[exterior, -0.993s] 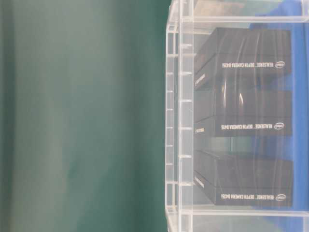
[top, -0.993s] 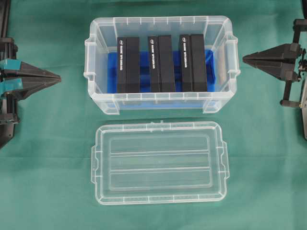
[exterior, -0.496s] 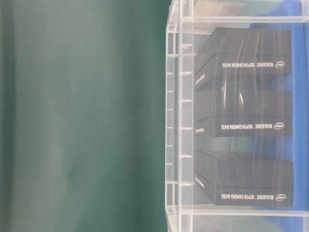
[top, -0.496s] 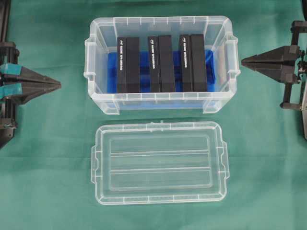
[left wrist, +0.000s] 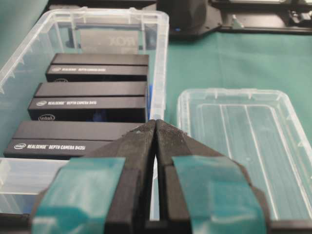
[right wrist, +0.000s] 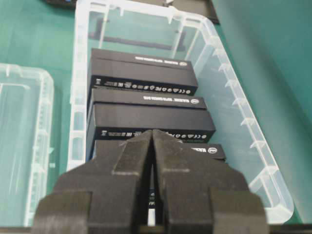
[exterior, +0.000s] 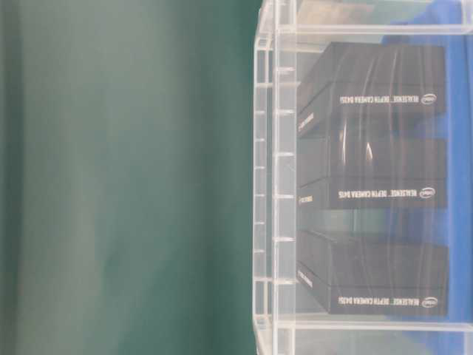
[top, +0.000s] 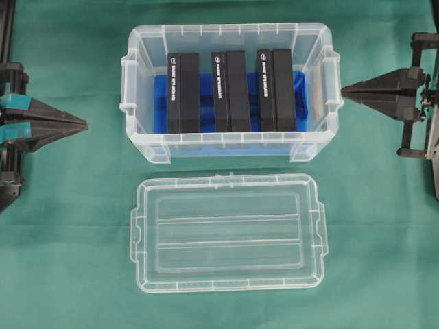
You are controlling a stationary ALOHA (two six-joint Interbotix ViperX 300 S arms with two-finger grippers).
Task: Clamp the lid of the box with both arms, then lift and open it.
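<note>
Robotics lab bench setup: worktop (top: 68, 226) draped in plain green cloth, two black robot arms (top: 14, 123) fixed at either side, black equipment base (left wrist: 190, 17) at far edge, boxed RealSense depth cameras (top: 230, 89) packed in clear plastic tub (top: 226, 145).

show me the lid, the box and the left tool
lid (top: 228, 233), overhead view, ribbed centre.
box (top: 226, 147), overhead view, front wall.
left tool (top: 81, 124), overhead view, shut tip.

clear glossy plastic lid (top: 228, 233), green cloth (top: 68, 226)
</note>
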